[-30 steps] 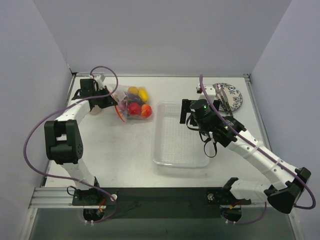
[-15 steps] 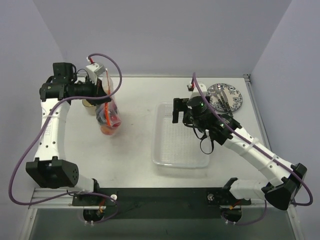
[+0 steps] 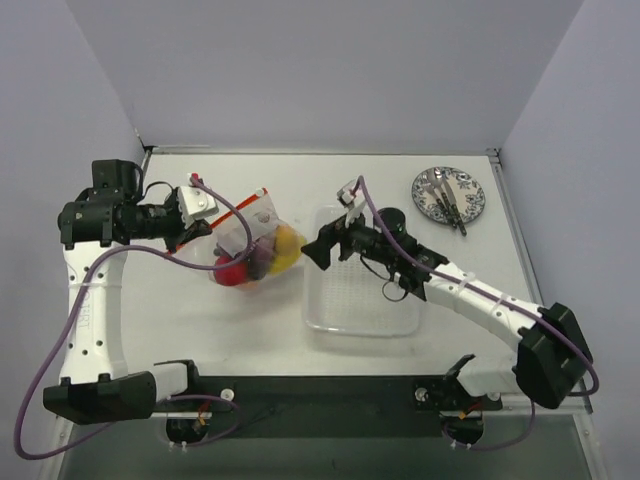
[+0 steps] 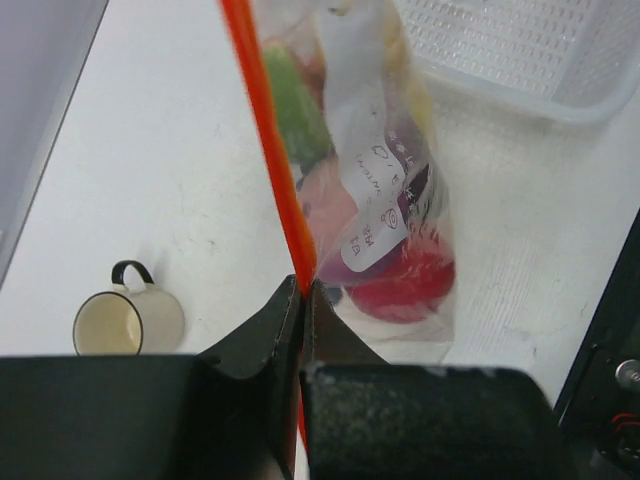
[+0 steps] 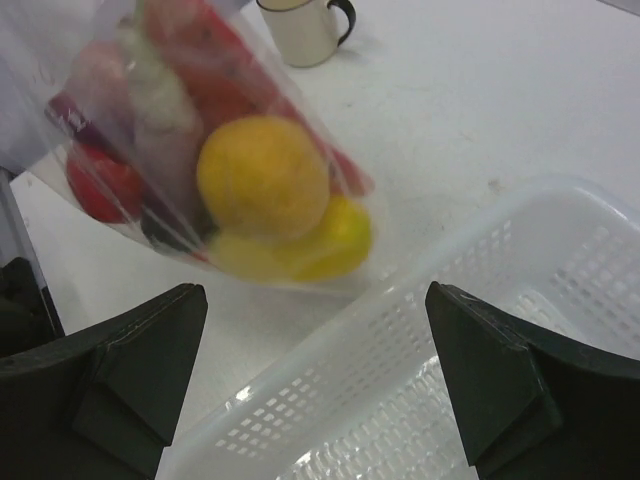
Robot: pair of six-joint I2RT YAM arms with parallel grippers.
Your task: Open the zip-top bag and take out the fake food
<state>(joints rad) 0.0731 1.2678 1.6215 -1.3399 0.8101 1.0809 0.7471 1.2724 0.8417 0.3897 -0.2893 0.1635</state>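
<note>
My left gripper (image 3: 207, 230) is shut on the red-orange zip strip (image 4: 262, 120) of the clear zip-top bag (image 3: 252, 240) and holds the bag lifted, hanging tilted over the table left of the tray. The fake food is inside the bag: an orange fruit (image 5: 262, 178), a yellow piece (image 5: 335, 240), a red piece (image 4: 405, 285) and green and purple pieces. In the left wrist view the gripper (image 4: 302, 285) pinches the strip. My right gripper (image 3: 311, 252) is open and empty above the tray's left rim, facing the bag; the right wrist view shows the gripper (image 5: 315, 292) short of the bag.
A rigid clear tray (image 3: 365, 300) lies mid-table. A cream mug (image 4: 128, 320) stands on the table to the left, also in the right wrist view (image 5: 303, 25). A patterned plate (image 3: 448, 192) with cutlery sits at the back right.
My left arm has lifted the held bag higher, beside the tray. My right gripper has moved left across the tray toward the bag.
</note>
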